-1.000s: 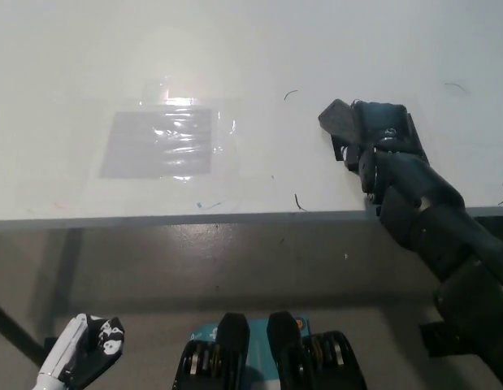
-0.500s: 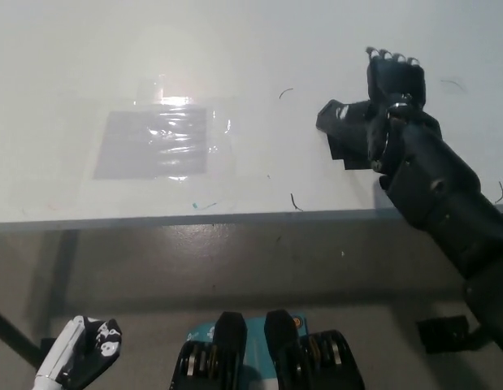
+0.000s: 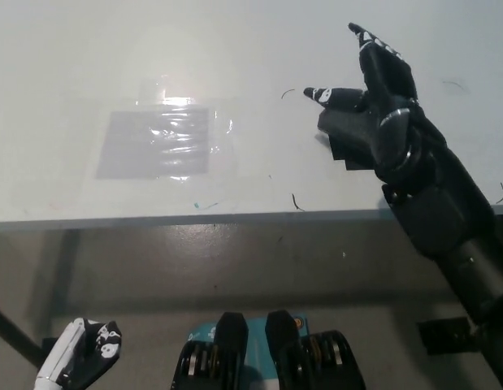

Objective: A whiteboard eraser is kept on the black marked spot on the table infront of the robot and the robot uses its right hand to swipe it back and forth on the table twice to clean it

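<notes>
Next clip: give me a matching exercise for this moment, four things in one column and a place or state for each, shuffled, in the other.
Things
1. right hand
2. left hand
3. taped grey patch
4. black marked spot

Places or states
A. low at the picture's lower left, below the table edge
B. on the tabletop's left part, under shiny clear film
C. raised over the table's right part, fingers spread
D. partly hidden beneath the black hand

Pairs: 1-C, 2-A, 3-B, 4-D

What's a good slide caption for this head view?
Black right hand open above the white table near a taped grey patch; white left hand rests low.
</notes>
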`<state>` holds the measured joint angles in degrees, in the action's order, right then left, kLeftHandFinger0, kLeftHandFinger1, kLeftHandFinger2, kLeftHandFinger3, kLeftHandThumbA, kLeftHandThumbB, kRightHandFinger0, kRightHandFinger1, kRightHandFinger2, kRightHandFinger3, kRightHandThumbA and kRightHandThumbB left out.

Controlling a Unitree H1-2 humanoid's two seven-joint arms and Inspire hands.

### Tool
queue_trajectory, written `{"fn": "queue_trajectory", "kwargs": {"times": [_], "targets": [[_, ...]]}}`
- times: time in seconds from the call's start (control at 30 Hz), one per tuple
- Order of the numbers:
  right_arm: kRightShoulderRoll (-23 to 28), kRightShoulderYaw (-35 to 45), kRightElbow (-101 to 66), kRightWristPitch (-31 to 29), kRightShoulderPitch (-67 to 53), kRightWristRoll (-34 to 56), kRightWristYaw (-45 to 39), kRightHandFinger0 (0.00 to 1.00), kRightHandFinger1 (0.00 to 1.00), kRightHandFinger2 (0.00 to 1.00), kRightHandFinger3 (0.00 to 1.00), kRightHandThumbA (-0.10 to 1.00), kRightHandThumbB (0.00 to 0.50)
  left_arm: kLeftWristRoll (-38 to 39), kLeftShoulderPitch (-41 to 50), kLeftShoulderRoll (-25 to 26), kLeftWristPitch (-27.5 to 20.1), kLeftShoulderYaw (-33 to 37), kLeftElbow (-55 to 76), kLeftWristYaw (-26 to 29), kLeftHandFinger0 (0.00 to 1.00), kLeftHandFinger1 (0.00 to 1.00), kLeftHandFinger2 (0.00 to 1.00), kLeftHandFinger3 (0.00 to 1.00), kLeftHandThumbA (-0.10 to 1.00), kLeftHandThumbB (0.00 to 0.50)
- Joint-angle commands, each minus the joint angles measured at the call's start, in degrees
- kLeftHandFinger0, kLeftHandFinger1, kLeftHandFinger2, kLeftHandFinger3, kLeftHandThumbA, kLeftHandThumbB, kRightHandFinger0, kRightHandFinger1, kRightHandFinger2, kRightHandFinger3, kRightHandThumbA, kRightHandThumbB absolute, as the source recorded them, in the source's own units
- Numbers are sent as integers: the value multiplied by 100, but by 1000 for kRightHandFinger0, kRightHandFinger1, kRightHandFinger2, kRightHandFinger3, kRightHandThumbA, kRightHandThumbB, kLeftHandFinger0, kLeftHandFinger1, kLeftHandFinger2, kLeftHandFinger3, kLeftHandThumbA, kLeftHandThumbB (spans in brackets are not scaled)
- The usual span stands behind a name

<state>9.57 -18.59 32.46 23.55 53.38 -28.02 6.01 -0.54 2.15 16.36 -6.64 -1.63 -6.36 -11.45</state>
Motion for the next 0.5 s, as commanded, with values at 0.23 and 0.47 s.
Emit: {"fn": "queue_trajectory", "kwargs": {"times": [0.23, 0.47], "targets": [[797, 1533, -8689, -5048, -4988, 2210, 1739, 1000, 1000, 1000, 1000, 772, 435, 24, -16, 76, -6, 24, 8, -53, 0, 0, 0, 0, 35, 493], [937, 182, -8689, -5048, -6469, 707, 3281, 992, 1000, 1000, 1000, 599, 447, 5, 166, 19, -335, 67, -103, -55, 0, 0, 0, 0, 27, 479]]}}
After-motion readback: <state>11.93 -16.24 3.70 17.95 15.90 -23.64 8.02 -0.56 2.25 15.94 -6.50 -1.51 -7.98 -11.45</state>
